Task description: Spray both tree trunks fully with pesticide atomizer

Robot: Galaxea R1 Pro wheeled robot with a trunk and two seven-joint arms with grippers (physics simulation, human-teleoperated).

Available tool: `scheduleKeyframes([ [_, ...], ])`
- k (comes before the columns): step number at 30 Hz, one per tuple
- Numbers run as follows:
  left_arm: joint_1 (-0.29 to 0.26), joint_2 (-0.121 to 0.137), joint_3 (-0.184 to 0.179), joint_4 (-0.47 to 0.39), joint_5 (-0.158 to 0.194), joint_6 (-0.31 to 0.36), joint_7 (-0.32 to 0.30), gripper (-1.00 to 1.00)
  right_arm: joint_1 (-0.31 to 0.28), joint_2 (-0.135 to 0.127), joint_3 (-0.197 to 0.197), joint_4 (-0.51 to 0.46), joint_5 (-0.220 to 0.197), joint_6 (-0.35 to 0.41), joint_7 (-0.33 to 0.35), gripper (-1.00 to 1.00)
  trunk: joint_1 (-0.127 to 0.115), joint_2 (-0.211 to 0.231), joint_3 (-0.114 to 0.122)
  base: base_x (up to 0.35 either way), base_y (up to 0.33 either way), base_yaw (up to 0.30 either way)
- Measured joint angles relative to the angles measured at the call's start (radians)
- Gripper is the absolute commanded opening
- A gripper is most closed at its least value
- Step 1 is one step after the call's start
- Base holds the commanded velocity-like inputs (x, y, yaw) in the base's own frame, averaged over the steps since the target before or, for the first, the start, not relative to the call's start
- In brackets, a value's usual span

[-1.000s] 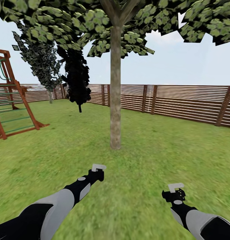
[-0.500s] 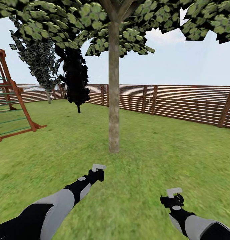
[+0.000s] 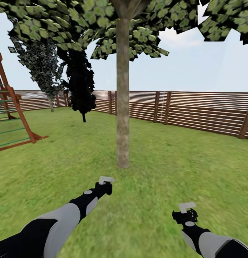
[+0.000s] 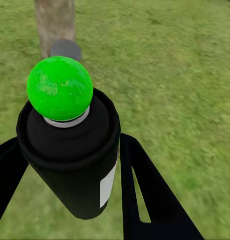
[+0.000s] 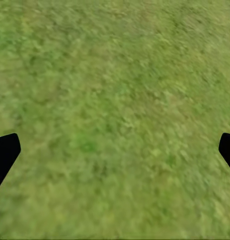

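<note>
Straight ahead on the lawn (image 3: 181,168), tree trunk (image 3: 122,96) upright, grey-brown bark, canopy (image 3: 102,25) spreading overhead. Behind it, brown slat fence (image 3: 195,109) along the far edge; dark conifer (image 3: 80,86) near the fence corner; wooden play tower (image 3: 12,114) off to the left. Left end effector (image 3: 105,183) held forward, low, short of the trunk base; right end effector (image 3: 186,211) lower and well to the right, over bare grass. Left wrist view: pesticide atomizer (image 4: 72,150), black can with round green cap (image 4: 60,89), clamped between the two black fingers (image 4: 144,195), cap directed toward the trunk base (image 4: 55,25). Right wrist view: fingers (image 5: 5,152) spread wide at opposite edges, nothing between them, grass (image 5: 115,110) beneath.
</note>
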Motion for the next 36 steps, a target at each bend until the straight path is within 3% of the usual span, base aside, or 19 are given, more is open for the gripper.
scheduleKeyframes([
  [36, 0.000, -0.022, -0.001, 0.003, 0.000, -0.001, -0.005, -1.00, 0.004, 0.002, 0.000, 0.000, 0.001, 0.000, 0.002, 1.00, 0.000, 0.000, 0.000, 0.350, 0.000, 0.000],
])
